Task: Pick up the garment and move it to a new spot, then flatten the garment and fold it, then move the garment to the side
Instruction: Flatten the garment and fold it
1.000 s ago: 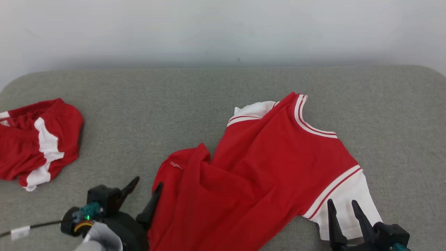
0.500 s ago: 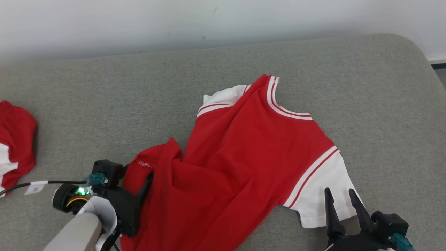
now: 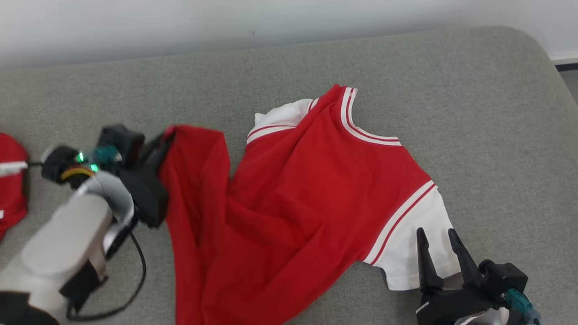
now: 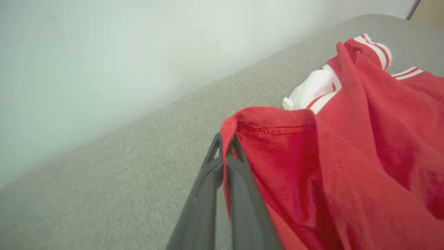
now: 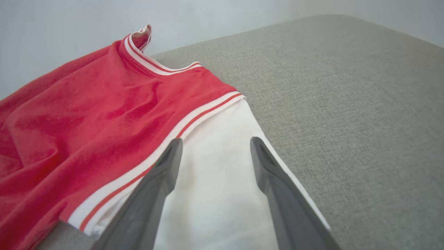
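Note:
The garment (image 3: 311, 189) is a red T-shirt with white sleeves and striped trim, lying crumpled on the grey cushion (image 3: 496, 113). My left gripper (image 3: 165, 135) is shut on the garment's red hem corner (image 4: 230, 126) and holds it lifted at the left, so the cloth hangs stretched from it. My right gripper (image 3: 435, 237) stands open over the white sleeve (image 3: 415, 243) at the lower right. In the right wrist view that gripper (image 5: 215, 144) has both fingers spread above the white sleeve (image 5: 215, 194), not closed on it.
Another red and white garment (image 3: 11, 189) lies at the far left edge of the cushion. A pale wall (image 3: 226, 18) runs behind the cushion. The cushion's rounded right corner (image 3: 542, 49) is near; bare grey fabric lies beyond the shirt.
My left gripper has shut on the hem corner and carried it up and away from me, pulling the cloth out. The head camera turned right, shifting the scene left. The right gripper stays open.

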